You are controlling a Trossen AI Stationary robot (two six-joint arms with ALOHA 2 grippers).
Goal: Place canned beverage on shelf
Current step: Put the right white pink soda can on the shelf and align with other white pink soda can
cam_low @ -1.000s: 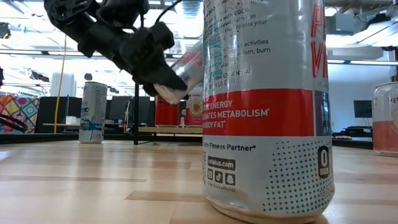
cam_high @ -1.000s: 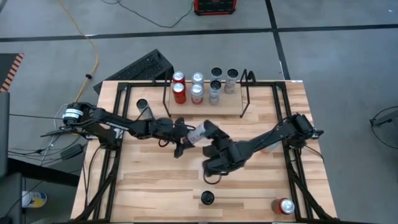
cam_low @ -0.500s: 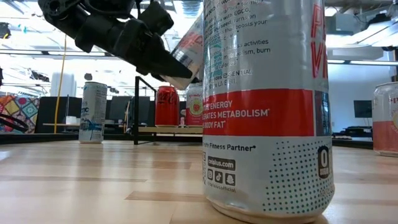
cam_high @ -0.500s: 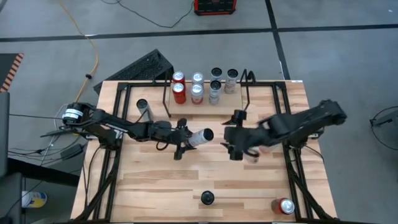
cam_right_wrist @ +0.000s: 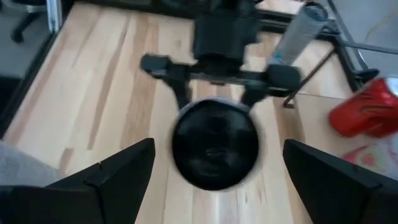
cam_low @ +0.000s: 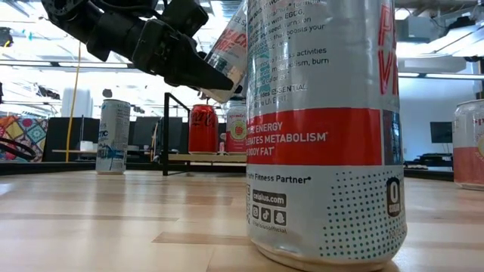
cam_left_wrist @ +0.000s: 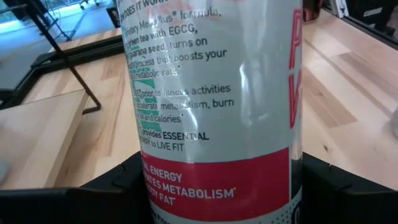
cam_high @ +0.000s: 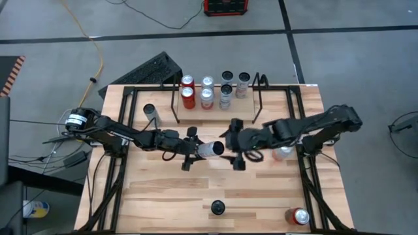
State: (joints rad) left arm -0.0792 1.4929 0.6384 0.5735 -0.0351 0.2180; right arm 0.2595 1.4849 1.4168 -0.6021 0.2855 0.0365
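Lying sideways in left claw (cam_high: 193,149), can (cam_high: 210,149), right claw (cam_high: 235,145) facing its end

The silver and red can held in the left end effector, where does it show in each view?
High view: silver and red can at table centre.
Low view: tilted at upper middle, behind the big near can.
Left wrist view: fills the picture.
Right wrist view: its dark round end, centre.
Shared landmark: left end effector.
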